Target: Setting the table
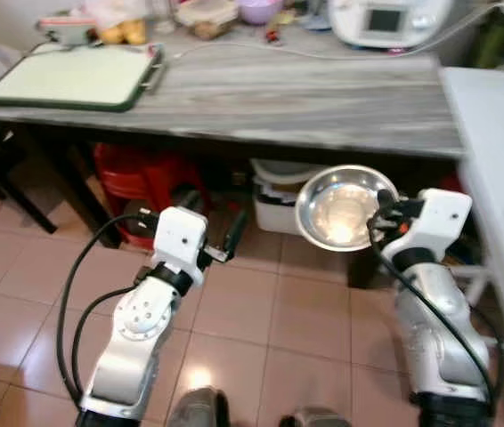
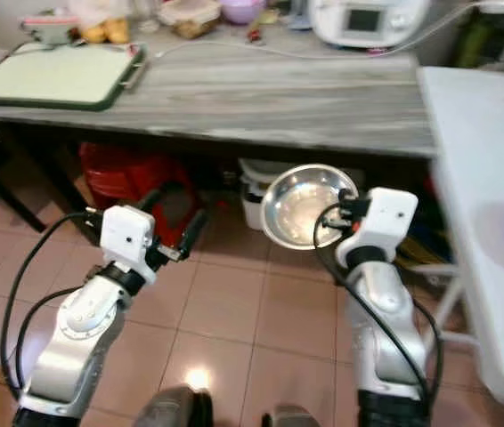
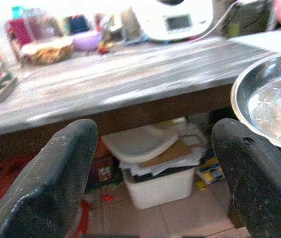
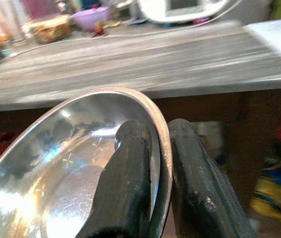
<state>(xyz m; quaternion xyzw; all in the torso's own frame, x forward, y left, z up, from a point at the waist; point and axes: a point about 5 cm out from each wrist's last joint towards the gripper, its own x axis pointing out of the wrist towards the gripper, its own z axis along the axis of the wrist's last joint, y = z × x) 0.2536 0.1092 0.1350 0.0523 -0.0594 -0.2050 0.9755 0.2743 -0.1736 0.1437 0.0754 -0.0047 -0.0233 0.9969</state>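
The right gripper (image 4: 153, 168) pinches the rim of a shiny steel bowl (image 1: 345, 206), one finger inside and one outside, holding it tilted in the air just in front of the grey wooden table (image 1: 305, 98). The left gripper (image 3: 153, 173) hangs beside it with fingers spread wide, holding nothing. A green tray (image 1: 74, 78) lies on the table's far left.

Polished metal on the steel bowl (image 1: 345, 206), mirror-bright and glossy inside, faint scratches across the base, pinched at the rim between matt, finely grained black fingers (image 4: 130, 188) of the right gripper (image 4: 161, 168). Streaked grey wood-grain on the table top (image 1: 305, 98), satin rather than shiny. Glazed pinkish tiles on the floor (image 1: 261, 311), glare spots bouncing off; smooth white plastic on the bin (image 3: 160, 183) underneath.
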